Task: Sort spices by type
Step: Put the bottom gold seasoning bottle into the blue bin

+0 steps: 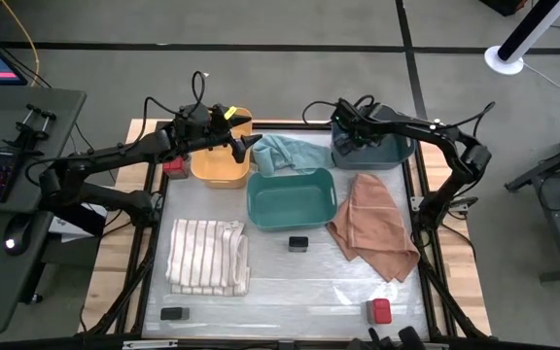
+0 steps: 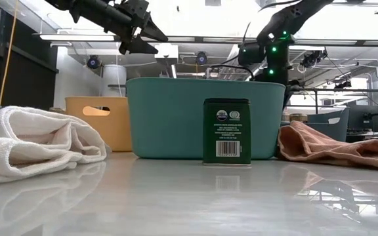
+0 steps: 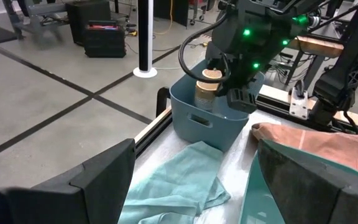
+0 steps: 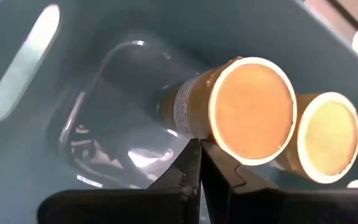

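Observation:
My right gripper (image 4: 199, 152) is shut and points down into the blue-grey bin (image 1: 394, 152) at the table's far right. Two round dark jars with tan lids stand in that bin, the nearer jar (image 4: 244, 112) right by the fingertips and the second jar (image 4: 328, 137) beside it. My left gripper (image 1: 244, 144) hangs open and holds nothing above the orange bin (image 1: 217, 167). A dark tin (image 2: 226, 131) stands upright on the table in front of the teal bin (image 1: 292, 199). Another tin (image 1: 173, 313) and a red-topped jar (image 1: 380, 311) sit near the front edge. My right gripper's shut fingertips (image 4: 191, 163) stand at the lower rim of the nearer jar's lid (image 4: 219, 146), coming from above at a slant. Whether they touch the jar, I cannot tell. Nothing is between the fingers.
A red-topped jar (image 1: 175, 167) sits left of the orange bin. A striped cloth (image 1: 207, 256) lies at the front left and a salmon cloth (image 1: 372, 226) at the right. A teal cloth (image 1: 290, 154) lies behind the teal bin.

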Controlling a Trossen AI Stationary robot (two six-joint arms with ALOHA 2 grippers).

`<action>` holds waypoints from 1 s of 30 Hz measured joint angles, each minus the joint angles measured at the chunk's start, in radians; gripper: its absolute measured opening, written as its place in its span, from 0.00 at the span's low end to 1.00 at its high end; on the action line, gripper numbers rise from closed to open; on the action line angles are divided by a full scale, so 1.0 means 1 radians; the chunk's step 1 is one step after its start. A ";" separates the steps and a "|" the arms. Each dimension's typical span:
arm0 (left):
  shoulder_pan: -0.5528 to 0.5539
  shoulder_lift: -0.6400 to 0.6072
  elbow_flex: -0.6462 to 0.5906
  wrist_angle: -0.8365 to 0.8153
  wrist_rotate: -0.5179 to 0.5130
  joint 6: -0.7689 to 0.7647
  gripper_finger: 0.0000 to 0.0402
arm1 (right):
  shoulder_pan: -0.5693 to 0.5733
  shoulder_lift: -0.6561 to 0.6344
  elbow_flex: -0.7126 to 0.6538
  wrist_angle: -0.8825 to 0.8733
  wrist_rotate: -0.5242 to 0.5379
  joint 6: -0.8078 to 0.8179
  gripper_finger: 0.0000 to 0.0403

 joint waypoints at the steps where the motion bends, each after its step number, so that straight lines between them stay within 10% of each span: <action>1: 0.000 0.000 0.000 0.000 0.000 0.000 0.81 | -0.002 0.000 0.000 0.009 0.009 0.000 0.00; 30: 0.000 0.000 0.000 -0.082 0.000 0.000 0.81 | -0.082 -0.011 0.000 0.004 -0.044 -0.023 0.00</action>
